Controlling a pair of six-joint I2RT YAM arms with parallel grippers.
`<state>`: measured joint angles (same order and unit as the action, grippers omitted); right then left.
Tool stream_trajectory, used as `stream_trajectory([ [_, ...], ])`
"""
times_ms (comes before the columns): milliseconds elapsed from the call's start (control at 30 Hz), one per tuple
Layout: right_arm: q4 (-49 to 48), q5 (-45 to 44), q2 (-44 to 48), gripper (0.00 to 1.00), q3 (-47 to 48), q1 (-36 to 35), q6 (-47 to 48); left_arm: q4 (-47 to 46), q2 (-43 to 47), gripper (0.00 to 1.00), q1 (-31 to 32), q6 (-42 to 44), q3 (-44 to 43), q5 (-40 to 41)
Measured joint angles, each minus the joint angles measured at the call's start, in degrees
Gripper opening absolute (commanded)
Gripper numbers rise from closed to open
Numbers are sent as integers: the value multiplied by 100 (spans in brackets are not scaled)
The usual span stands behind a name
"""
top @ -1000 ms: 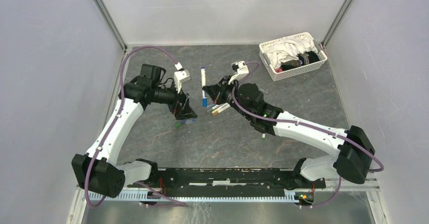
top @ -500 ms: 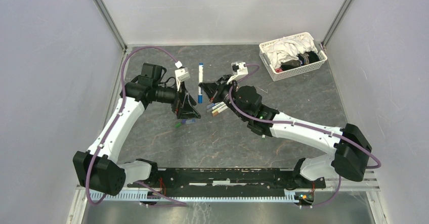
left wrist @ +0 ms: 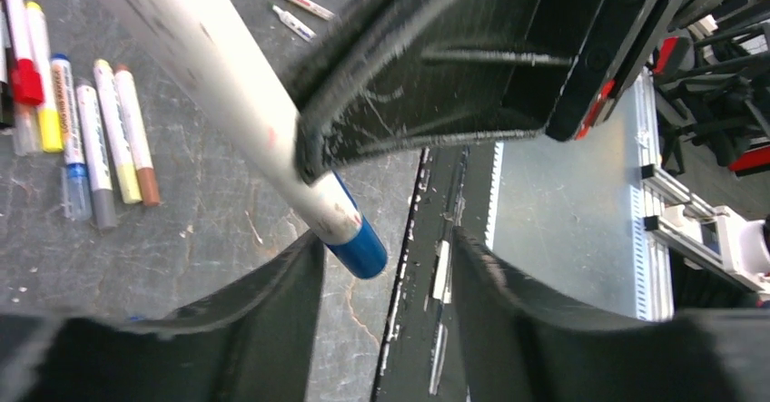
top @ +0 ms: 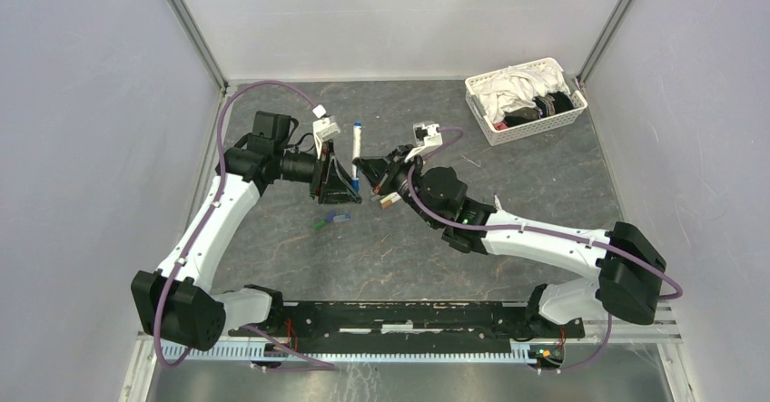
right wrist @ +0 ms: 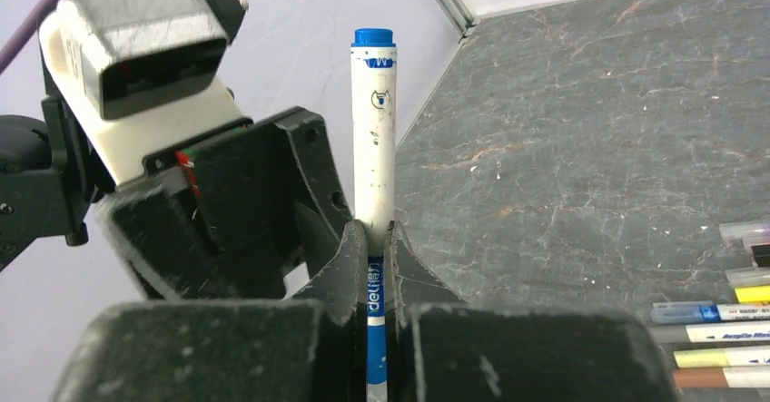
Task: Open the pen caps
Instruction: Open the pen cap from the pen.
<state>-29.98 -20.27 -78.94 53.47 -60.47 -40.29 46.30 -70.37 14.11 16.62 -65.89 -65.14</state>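
Top view: the right gripper [top: 365,168] clamps a white pen [top: 356,143] over the table [top: 545,166], and the left gripper [top: 350,188] meets the pen's near end. Left wrist: the blue cap [left wrist: 360,250] lies between parted jaws, not yet pinched. Right wrist: fingers [right wrist: 350,261] are tight on the pen. The step in hand is judged to be grasping the cap. The next move calls for closing the jaws and pulling straight along the pen.

Dark grey stone-patterned table top [top: 545,166], plain pale grey walls [top: 399,21] on three sides, metal corner posts [top: 188,25], even light
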Motion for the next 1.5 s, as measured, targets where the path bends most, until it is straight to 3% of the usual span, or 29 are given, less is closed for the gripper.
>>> stream_trajectory([
  [167,-101,-118,7,0,-118,-131,-66,-291,0,26,0,-225,7,160],
  [267,-190,-219,61,0,-190,-173,-61,-374,0,4,-17,-315,28,339],
  [300,-214,-260,101,0,-236,-188,-66,-380,0,2,-33,-321,31,402],
  [400,-240,-356,229,4,-358,-216,-81,-380,2,2,-48,-267,33,535],
  [500,-197,-400,275,31,-387,-214,-44,-190,2,2,-46,-2,28,675],
  [700,721,295,457,62,-162,177,79,706,13,2,-42,1379,-105,1338],
  [767,1137,793,658,67,-83,586,116,1027,85,2,-9,2017,-114,1777],
  [1000,2583,2820,741,74,901,1860,205,1676,826,2,562,3823,129,3486],
  [1200,3373,4666,-372,76,1818,1788,291,1915,1386,2,1766,4878,413,5018],
  [1500,4094,5831,-1366,73,1967,1137,356,1958,1285,2,2393,5508,297,6129],
])
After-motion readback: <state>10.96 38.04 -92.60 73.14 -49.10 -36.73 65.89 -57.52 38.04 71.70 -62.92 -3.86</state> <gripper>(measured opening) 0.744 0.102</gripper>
